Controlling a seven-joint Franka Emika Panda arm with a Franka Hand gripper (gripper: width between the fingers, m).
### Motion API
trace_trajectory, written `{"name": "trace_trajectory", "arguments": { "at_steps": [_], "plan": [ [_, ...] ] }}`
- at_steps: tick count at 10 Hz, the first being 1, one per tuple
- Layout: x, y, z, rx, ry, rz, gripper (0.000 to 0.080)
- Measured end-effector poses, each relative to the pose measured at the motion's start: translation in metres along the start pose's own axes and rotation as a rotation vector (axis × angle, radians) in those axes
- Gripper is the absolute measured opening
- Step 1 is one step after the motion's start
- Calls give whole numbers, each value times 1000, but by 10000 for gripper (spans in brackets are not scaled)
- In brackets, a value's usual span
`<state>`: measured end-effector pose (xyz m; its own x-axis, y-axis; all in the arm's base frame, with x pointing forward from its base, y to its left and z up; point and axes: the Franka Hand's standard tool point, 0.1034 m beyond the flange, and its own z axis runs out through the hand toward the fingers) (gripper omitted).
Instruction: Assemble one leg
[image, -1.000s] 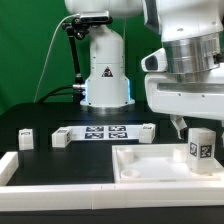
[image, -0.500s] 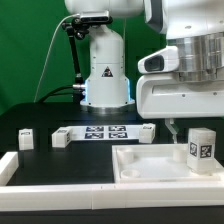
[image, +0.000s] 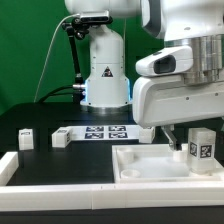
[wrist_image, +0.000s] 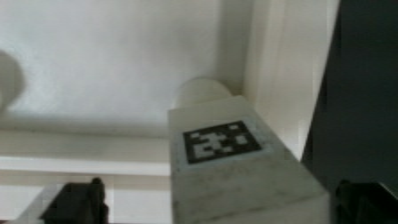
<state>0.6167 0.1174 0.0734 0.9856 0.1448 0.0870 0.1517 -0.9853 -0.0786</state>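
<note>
The leg (image: 199, 146) is a small white post with a black-and-white tag. It stands upright on the large flat white piece (image: 148, 166) at the exterior view's right. My gripper (image: 187, 138) hangs low just over it. One dark finger (image: 172, 141) shows beside the leg, towards the exterior view's left. In the wrist view the leg (wrist_image: 224, 150) fills the middle, tag facing the camera. It sits between my gripper's (wrist_image: 217, 205) two dark fingertips (wrist_image: 75, 203), which stand wide apart and clear of it. The gripper is open and holds nothing.
Two more small white posts (image: 26, 138) (image: 62, 138) stand at the exterior view's left. The marker board (image: 105, 131) lies in the middle, in front of the robot base (image: 105, 75). A white raised rim (image: 60, 185) runs along the front.
My gripper has shifted slightly to the exterior view's left, still low around the leg. The leg and other parts have not moved.
</note>
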Motion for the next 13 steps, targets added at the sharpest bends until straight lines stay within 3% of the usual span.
{"name": "trace_trajectory", "arguments": {
  "at_steps": [1,2,3,6,9,13],
  "plan": [
    [0,-1,0,1,0,4,508],
    [0,0,0,1,0,5,508],
    [0,0,0,1,0,5,334],
    [0,0,0,2,0,53,288],
    [-1,2,1,25,-1,445,288],
    [-1,4,2,30,14,972,289]
  ]
}}
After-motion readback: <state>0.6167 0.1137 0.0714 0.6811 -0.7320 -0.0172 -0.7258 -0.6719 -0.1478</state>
